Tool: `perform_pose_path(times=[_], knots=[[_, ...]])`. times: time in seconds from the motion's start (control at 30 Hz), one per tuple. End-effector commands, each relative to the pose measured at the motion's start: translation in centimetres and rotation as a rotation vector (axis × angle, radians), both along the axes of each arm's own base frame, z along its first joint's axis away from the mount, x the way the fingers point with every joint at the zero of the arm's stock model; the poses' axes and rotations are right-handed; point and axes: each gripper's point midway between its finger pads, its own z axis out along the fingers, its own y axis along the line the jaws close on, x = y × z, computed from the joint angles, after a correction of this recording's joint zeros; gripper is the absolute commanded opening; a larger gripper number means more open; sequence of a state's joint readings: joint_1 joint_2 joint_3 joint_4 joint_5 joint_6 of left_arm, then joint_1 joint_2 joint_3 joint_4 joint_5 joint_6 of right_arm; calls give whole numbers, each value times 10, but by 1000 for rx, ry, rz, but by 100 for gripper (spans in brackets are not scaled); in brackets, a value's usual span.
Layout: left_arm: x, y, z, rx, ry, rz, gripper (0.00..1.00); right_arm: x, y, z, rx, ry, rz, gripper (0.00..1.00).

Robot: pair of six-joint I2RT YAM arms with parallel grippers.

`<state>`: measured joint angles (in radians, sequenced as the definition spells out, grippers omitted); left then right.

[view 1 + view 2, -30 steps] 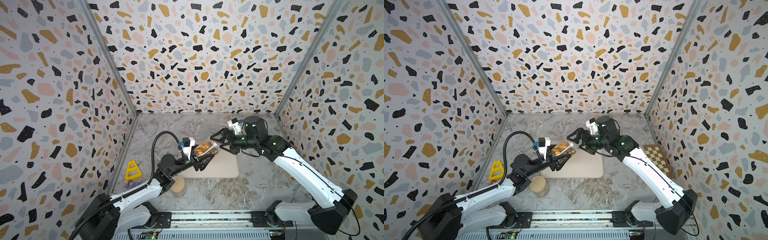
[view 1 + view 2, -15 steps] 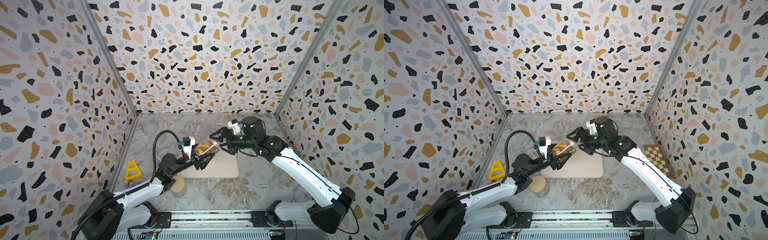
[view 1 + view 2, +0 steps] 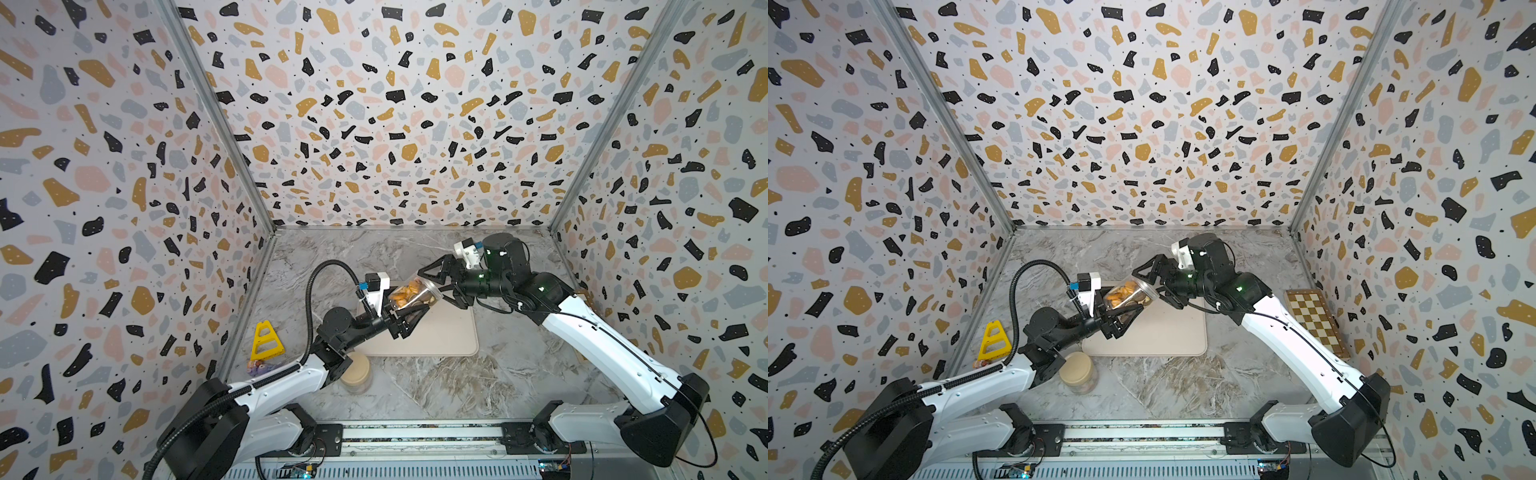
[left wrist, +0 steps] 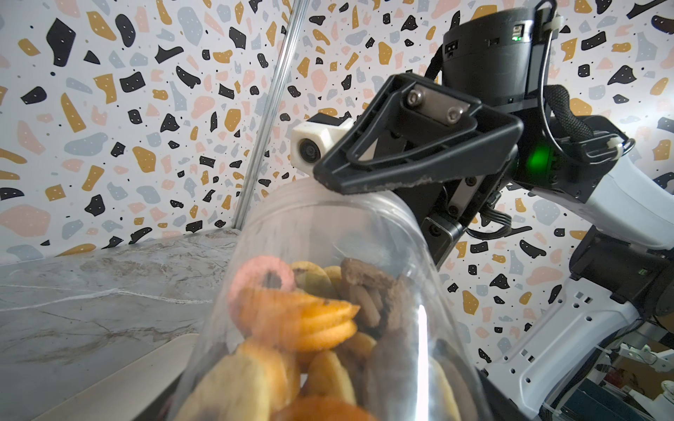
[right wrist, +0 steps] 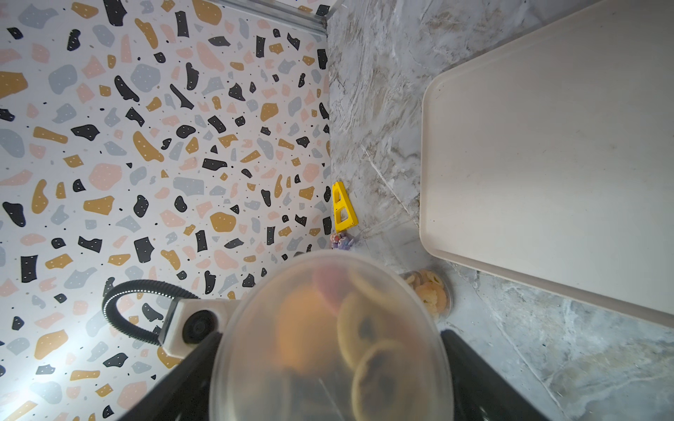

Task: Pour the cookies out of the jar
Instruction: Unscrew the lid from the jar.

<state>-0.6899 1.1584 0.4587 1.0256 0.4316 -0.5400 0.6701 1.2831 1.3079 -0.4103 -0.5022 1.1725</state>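
A clear plastic jar (image 3: 411, 293) (image 3: 1127, 293) hangs tilted above the middle of the tray's back part. It holds the cookies (image 4: 299, 320), golden-orange, brown and one pink ring. My left gripper (image 3: 409, 309) (image 3: 1121, 311) is shut on the jar's body; the jar hides its fingers in the left wrist view. My right gripper (image 3: 434, 286) (image 3: 1148, 286) (image 5: 330, 350) is shut on the jar's cloudy round lid (image 5: 328, 328). Its black fingers (image 5: 470, 368) sit at either side of the lid. One of these fingers (image 4: 401, 160) lies on the jar's neck.
A beige tray (image 3: 449, 332) (image 5: 547, 145) lies bare under the jar. A second jar with a tan lid (image 3: 355, 370) stands by the left arm. A yellow triangular piece (image 3: 266, 340) and a small purple thing (image 3: 257, 365) lie at the left wall. A chessboard (image 3: 1312, 320) lies right.
The left arm's cable loop has swung slightly right. Both grippers and the tilted jar stay nearly where they were.
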Motion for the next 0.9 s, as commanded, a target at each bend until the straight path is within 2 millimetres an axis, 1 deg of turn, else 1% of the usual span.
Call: perform_pose_path(times=[0.0, 0.13, 0.2, 0.27, 0.37, 0.47, 0.57, 0.63, 0.73, 0.87], knots=[[-11, 11, 66, -193, -129, -13, 9, -8, 6, 33, 75, -149, 70, 86], [-13, 12, 76, -246, -104, -43, 12, -14, 19, 41, 99, -266, 188, 86], [-14, 12, 79, -267, -93, -63, 12, -16, 19, 45, 111, -332, 207, 86], [-16, 12, 81, -282, -88, -79, 13, -18, 18, 55, 143, -415, 213, 86], [-19, 14, 84, -307, -86, -91, 13, -24, 20, 66, 184, -496, 268, 86], [-21, 18, 87, -337, -86, -92, 15, -30, 23, 70, 198, -546, 314, 86], [-25, 16, 89, -331, -94, -112, 13, -31, 20, 72, 193, -574, 310, 87], [-25, 12, 87, -301, -97, -123, 10, -30, 17, 73, 185, -567, 298, 93], [-21, 11, 79, -260, -91, -94, 10, -22, 10, 80, 147, -559, 242, 100], [-14, 8, 68, -185, -76, -51, 12, -7, -11, 93, 83, -526, 127, 99]])
